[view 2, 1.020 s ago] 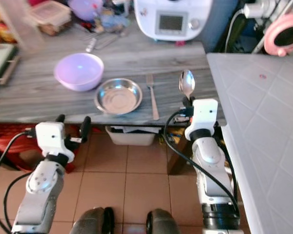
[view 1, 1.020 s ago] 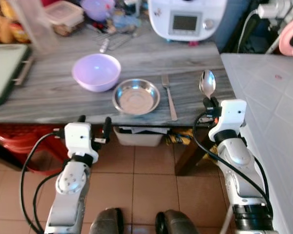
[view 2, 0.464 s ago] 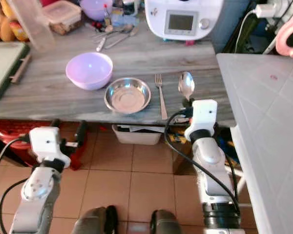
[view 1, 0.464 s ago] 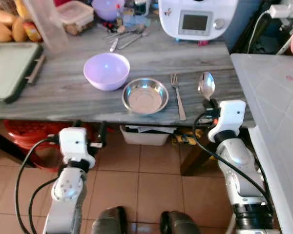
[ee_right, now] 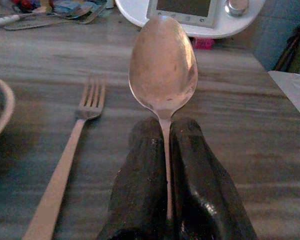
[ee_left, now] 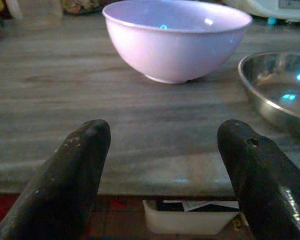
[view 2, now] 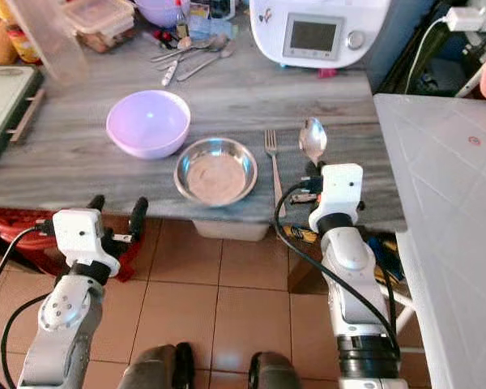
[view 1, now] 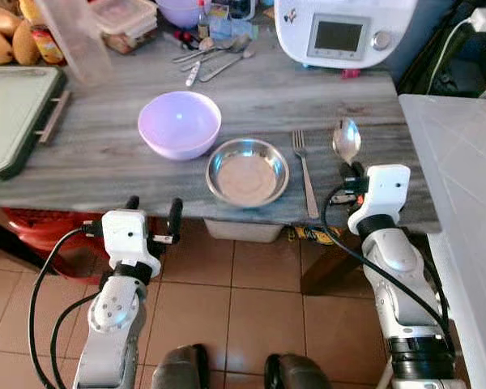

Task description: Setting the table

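Jaws: right gripper [ee_right: 166, 165] pinched tight on the handle of a spoon [view 1: 346, 141], whose bowl is held over the table [view 1: 81, 154] just right of the fork [view 1: 304, 172]. Left gripper [view 1: 153, 217] spread wide, holding nothing, at the table's front edge before the purple bowl [view 1: 179, 123]. Steel dish [view 1: 247, 171] between bowl and fork. No writing readable on the white appliance [view 1: 340, 31]

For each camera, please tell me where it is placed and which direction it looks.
Head stereo views: look forward and down at the table; both arms show.
Left wrist view: along the open left gripper toward the purple bowl.
Right wrist view: along the right gripper pinching the spoon.
Shared: the fork lies beside the steel dish.
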Robot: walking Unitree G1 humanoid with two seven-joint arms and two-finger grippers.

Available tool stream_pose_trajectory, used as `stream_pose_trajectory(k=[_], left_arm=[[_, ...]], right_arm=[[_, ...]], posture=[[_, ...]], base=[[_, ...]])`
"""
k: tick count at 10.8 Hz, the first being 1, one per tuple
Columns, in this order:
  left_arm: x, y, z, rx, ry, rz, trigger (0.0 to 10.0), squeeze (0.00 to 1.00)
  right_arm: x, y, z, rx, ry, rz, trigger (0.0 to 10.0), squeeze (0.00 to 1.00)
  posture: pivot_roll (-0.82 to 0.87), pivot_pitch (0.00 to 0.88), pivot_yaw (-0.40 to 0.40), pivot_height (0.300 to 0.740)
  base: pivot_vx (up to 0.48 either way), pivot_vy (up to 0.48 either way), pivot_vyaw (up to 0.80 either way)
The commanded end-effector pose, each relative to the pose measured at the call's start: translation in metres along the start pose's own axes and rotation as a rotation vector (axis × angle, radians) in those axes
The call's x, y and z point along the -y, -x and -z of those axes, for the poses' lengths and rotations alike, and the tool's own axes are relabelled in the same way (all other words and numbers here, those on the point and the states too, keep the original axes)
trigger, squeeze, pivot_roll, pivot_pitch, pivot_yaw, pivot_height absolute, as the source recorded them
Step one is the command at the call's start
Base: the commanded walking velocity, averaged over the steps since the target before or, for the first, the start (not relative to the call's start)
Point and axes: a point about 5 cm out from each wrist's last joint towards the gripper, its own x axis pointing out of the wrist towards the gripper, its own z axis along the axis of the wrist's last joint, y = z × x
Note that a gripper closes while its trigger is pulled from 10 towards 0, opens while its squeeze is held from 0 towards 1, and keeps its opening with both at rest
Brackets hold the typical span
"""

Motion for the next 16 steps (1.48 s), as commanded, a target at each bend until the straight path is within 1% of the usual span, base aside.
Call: stream_pose_trajectory(k=[1,4,5,6,7,8,9,10,12,13,14,15,16], left_arm=[[-0.001,0.004,-0.001,0.002,0.005,-0.003,10.0,0.0],[-0.004,0.012,0.001,-0.013,0.005,0.003,10.0,0.0],[-0.003,0.016,0.003,-0.028,0.003,0.018,10.0,0.0],[-0.004,0.019,0.004,-0.037,0.001,0.026,10.0,0.0],[-0.004,0.021,0.003,-0.041,0.0,0.035,10.0,0.0],[-0.003,0.02,0.003,-0.045,0.0,0.043,10.0,0.0],[-0.002,0.021,0.002,-0.046,0.001,0.052,10.0,0.0],[0.0,0.023,-0.002,-0.045,0.01,0.081,10.0,0.0],[-0.005,0.034,-0.004,-0.077,-0.012,0.088,10.0,0.0],[-0.009,0.039,-0.005,-0.094,-0.021,0.087,10.0,0.0],[-0.009,0.044,-0.006,-0.108,-0.024,0.098,10.0,0.0],[-0.008,0.045,-0.007,-0.112,-0.024,0.101,10.0,0.0],[-0.01,0.046,-0.009,-0.117,-0.027,0.102,10.0,0.0]], right_arm=[[0.007,0.002,0.001,0.003,0.007,0.04,10.0,0.0],[0.015,0.004,0.004,-0.012,0.01,0.099,10.0,0.0],[0.025,0.005,0.008,-0.045,-0.022,0.171,10.0,0.0],[0.031,0.005,0.011,-0.064,-0.051,0.192,10.0,0.0],[0.036,0.003,0.011,-0.075,-0.038,0.19,10.0,0.0],[0.039,-0.002,0.011,-0.093,-0.031,0.161,10.0,0.0],[0.041,-0.006,0.008,-0.094,-0.037,0.159,10.0,0.0],[0.042,-0.014,0.006,-0.114,-0.058,0.135,10.0,0.0],[0.042,-0.028,0.0,-0.116,-0.084,0.115,10.0,0.0],[0.037,-0.034,-0.002,-0.12,-0.096,0.091,10.0,0.0],[0.028,-0.043,-0.004,-0.132,-0.122,0.066,10.0,0.0],[0.024,-0.047,-0.006,-0.129,-0.129,0.05,10.0,0.0],[0.018,-0.052,-0.011,-0.126,-0.161,0.032,10.0,0.0]], posture=[[-0.02,0.156,-0.002,0.74],[-0.02,0.162,-0.004,0.74],[-0.02,0.168,0.0,0.74],[-0.01,0.179,0.003,0.74],[-0.01,0.2,0.008,0.74],[-0.01,0.212,0.01,0.74],[-0.01,0.228,0.016,0.74],[0.01,0.254,0.023,0.74],[0.04,0.297,0.039,0.74],[0.04,0.316,0.046,0.74],[0.06,0.336,0.054,0.74],[0.06,0.339,0.056,0.74],[0.07,0.336,0.056,0.74]], base=[[0.0,0.0,0.0],[0.0,0.0,0.0],[0.0,0.0,0.0],[0.0,0.0,0.0],[0.0,0.0,0.0],[0.0,0.0,0.0],[0.0,0.0,0.0],[0.0,0.0,0.0],[0.0,0.0,0.0],[0.0,0.0,0.0],[0.0,0.0,0.0],[0.0,0.0,0.0],[0.0,0.0,0.0]])
